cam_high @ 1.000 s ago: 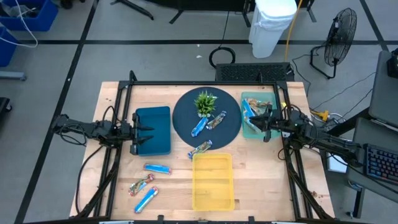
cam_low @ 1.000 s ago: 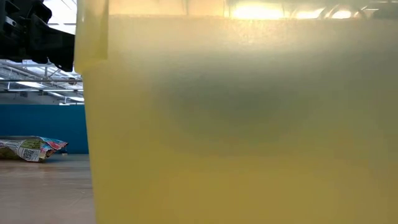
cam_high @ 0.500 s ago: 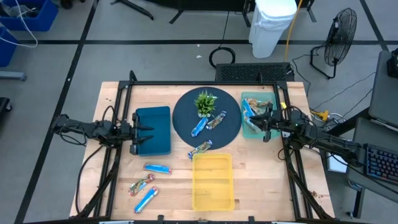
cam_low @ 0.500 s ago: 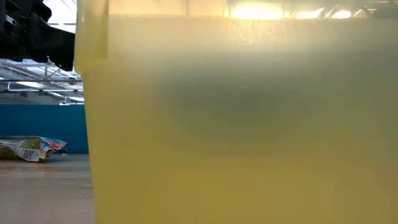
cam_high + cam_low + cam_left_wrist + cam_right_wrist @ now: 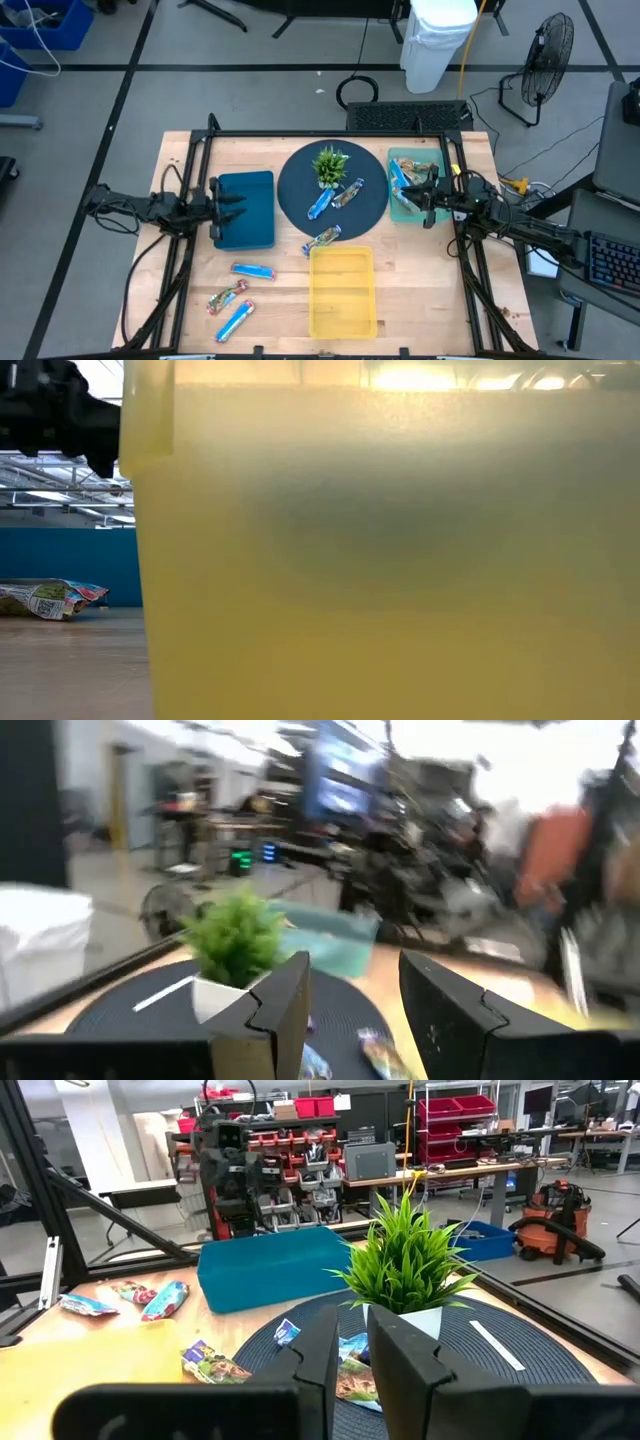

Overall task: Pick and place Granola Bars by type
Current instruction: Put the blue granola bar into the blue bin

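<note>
Two granola bars, one blue (image 5: pixel 320 203) and one mixed-colour (image 5: pixel 347 195), lie on the dark round mat (image 5: pixel 300 175) beside the small plant (image 5: pixel 330 165). A third (image 5: pixel 322 238) lies at the mat's near edge. Three more rest on the bare wood at the near left: blue (image 5: pixel 253 270), mixed (image 5: pixel 228 297), blue (image 5: pixel 235 320). Several lie in the teal tray (image 5: pixel 392 212). My left gripper (image 5: pixel 232 210) hangs open and empty over the blue bin's left side (image 5: pixel 250 225). My right gripper (image 5: pixel 408 196) hovers over the teal tray, its fingers a narrow slit apart and nothing between them (image 5: pixel 355 1345).
A yellow bin (image 5: pixel 343 320) stands at the near middle, and its wall (image 5: pixel 380 560) fills most of the low view. The black frame rails (image 5: pixel 300 133) run along the table's far, left and right sides. Bare wood lies at the near right (image 5: pixel 420 290).
My left gripper has rolled a little about its own line while staying over the blue bin. The bars and bins lie as before.
</note>
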Controlling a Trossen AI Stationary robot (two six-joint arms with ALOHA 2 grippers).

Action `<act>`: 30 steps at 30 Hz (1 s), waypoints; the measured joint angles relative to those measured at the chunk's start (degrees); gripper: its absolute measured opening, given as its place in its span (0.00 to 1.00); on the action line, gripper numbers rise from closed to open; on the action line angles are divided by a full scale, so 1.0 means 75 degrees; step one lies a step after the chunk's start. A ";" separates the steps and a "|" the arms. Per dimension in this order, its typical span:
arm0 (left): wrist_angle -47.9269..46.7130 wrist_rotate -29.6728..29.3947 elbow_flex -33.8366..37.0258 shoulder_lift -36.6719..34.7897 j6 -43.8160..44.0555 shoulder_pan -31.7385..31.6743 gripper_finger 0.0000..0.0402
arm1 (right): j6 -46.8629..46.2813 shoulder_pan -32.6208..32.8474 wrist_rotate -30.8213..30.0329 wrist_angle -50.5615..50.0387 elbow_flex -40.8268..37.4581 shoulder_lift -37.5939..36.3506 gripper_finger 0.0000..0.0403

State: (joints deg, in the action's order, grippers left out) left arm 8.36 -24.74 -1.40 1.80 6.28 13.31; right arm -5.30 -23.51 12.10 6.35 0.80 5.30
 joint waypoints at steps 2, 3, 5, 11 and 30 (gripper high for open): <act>-0.0050 -0.0169 -0.0122 0.0282 0.0510 -0.0108 0.40 | 0.0000 0.0000 0.0000 0.0003 0.0000 0.0000 0.12; -0.0074 -0.0168 -0.0217 0.0528 0.0703 -0.0169 0.40 | 0.0000 0.0000 0.0000 0.0006 0.0000 0.0000 0.12; -0.0068 -0.0175 -0.0495 0.1262 0.1231 -0.0324 0.40 | 0.0000 0.0000 0.0000 0.0006 0.0000 0.0000 0.12; -0.0171 0.0272 -0.2077 0.4653 0.1732 -0.0852 0.40 | 0.0000 -0.0003 0.0003 0.0009 0.0000 0.0000 0.12; -0.3273 0.2567 -0.7546 1.2153 0.3389 -0.2266 0.40 | 0.0000 0.0000 0.0000 0.0003 0.0000 0.0000 0.12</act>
State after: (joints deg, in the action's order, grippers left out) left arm -16.19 -5.48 -57.99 92.95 31.70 -3.68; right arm -5.30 -23.51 12.10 6.37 0.80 5.30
